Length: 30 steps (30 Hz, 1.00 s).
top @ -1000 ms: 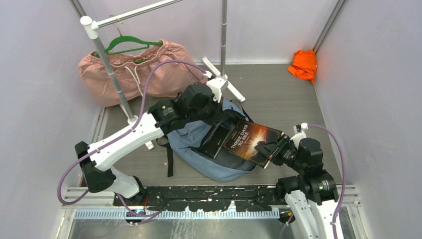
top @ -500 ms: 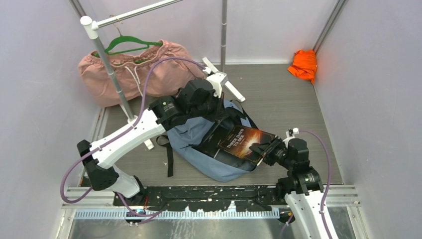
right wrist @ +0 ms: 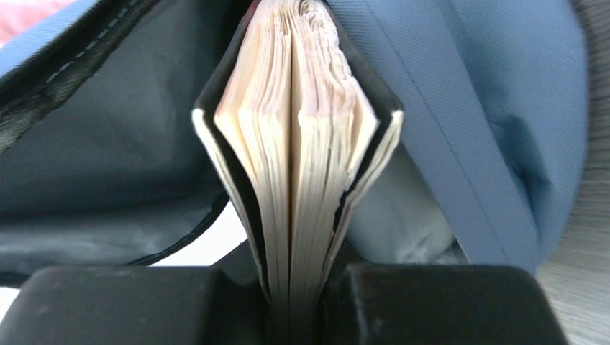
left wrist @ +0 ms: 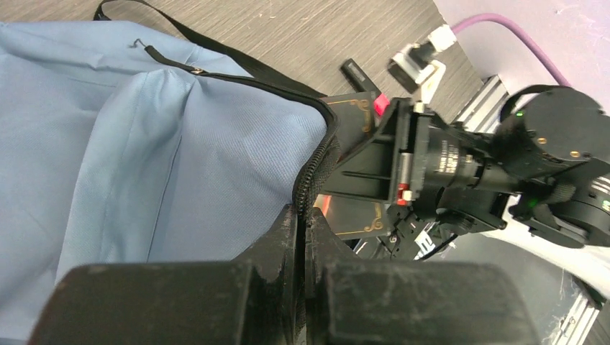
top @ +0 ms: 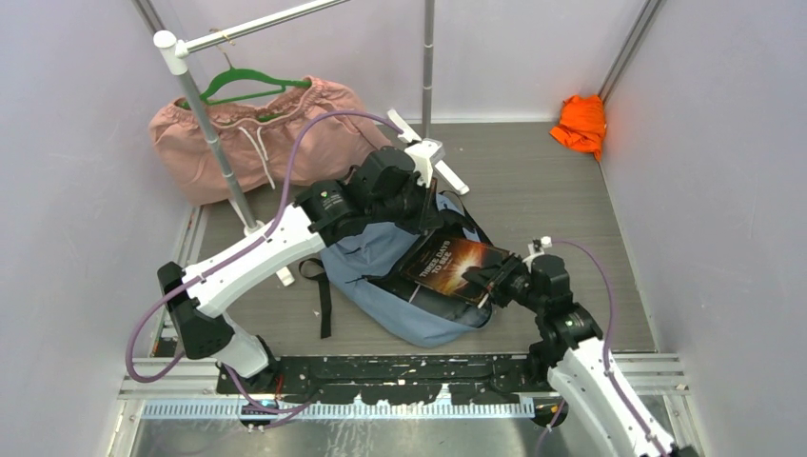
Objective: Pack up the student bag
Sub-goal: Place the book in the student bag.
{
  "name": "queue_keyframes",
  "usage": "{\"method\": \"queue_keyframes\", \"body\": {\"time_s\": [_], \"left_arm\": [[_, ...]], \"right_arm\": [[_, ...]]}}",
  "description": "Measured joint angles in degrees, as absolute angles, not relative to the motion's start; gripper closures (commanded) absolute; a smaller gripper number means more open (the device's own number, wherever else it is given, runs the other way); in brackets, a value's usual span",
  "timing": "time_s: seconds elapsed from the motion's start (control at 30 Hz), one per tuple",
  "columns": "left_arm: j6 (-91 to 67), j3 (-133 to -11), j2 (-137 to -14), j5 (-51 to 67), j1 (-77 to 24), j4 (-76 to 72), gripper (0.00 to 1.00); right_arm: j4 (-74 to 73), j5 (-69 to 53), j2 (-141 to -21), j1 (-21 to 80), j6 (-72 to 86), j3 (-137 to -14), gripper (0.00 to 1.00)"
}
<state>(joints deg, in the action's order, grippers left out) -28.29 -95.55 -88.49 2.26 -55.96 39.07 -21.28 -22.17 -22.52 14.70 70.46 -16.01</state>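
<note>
Right gripper [right wrist: 293, 291]: clamped on the near edge of a dark-covered book [right wrist: 295, 144], pages fanned; far end seemingly inside the mouth of the student bag [top: 366, 255]. Left gripper [left wrist: 301, 215]: pinched tight on the bag's black zipper edge. Bag lies mid-table [top: 533, 181], between both arms.

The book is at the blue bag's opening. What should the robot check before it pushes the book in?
1. Book grip: the right gripper is shut on the book: ok.
2. Bag grip: the left gripper pinches the student bag at its zipper edge: ok.
3. Opening wide ahead of the book: ok, the dark lining shows beside it.
4. Book closed flat: not ok, its pages fan apart above the grip.
5. Room inside the bag: cannot tell, it is hidden.
</note>
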Motion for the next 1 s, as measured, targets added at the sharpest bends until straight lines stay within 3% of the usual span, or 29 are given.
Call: {"method": "queue_keyframes", "body": {"time_s": [0.37,0.53,0.57,0.6,0.67,0.73,0.83,1.0], "left_arm": [[-28.4,-95.5,-88.5,4.1,-55.8,39.1,1.0],[-28.6,-95.5,-88.5,5.0,-55.8,39.1,1.0],[-28.6,-95.5,-88.5,5.2,-55.7,39.1,1.0],[-28.6,-95.5,-88.4,5.2,-55.7,39.1,1.0],[-28.6,-95.5,-88.2,5.2,-55.7,39.1,1.0],[-28.6,-95.3,-87.7,5.1,-55.7,39.1,1.0],[-28.6,-94.1,-86.1,5.0,-55.7,38.9,1.0],[-28.6,-91.7,-83.2,4.7,-54.9,38.3,1.0]], "right_arm": [[8.5,-3.9,-53.1,37.2,72.5,-17.3,0.99],[23.2,5.5,-69.8,42.9,76.4,-20.4,0.99],[25.5,6.9,-72.9,43.7,76.8,-21.6,0.95],[28.0,8.5,-76.6,44.7,77.2,-23.2,0.81],[31.4,10.9,-82.0,45.9,77.9,-26.1,0.41],[33.0,12.3,-84.9,46.5,78.4,-27.6,0.25],[33.7,13.8,-84.7,47.1,78.8,-27.6,0.15],[25.5,16.2,-76.2,47.1,78.1,-25.1,0.12]]}}
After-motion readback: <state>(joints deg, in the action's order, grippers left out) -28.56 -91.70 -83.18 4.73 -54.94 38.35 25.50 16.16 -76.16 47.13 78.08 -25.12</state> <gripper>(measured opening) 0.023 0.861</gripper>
